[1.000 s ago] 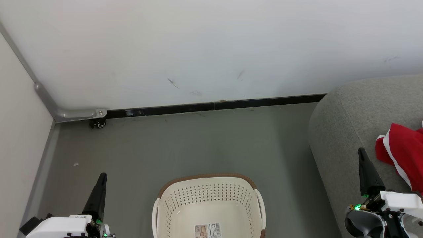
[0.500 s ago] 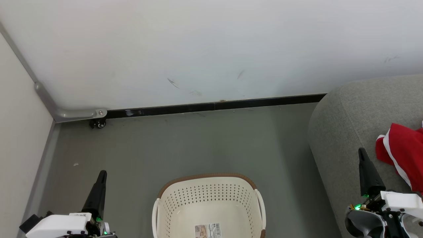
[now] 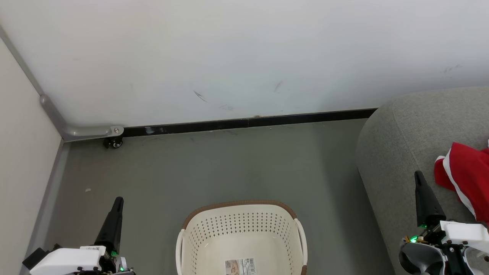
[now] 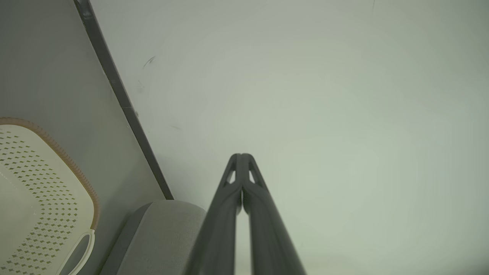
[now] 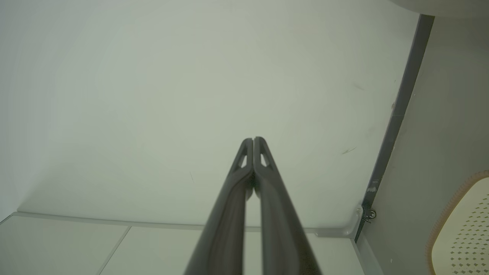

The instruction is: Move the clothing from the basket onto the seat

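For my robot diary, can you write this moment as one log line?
clothing: on seat | basket: no clothing in view, sticker inside | left fingers: shut, holding nothing | right fingers: shut, beside clothing

The head view looks steeply down onto the floor (image 3: 237, 168), with the basket (image 3: 240, 223) at its bottom edge, the seat (image 3: 401, 145) at right. The wrist views (both rolled sideways) look along the left gripper (image 4: 241, 156) and right gripper (image 5: 253, 138) at the wall (image 4: 324, 114); all three share the baseboard (image 3: 248, 122) and basket rim.
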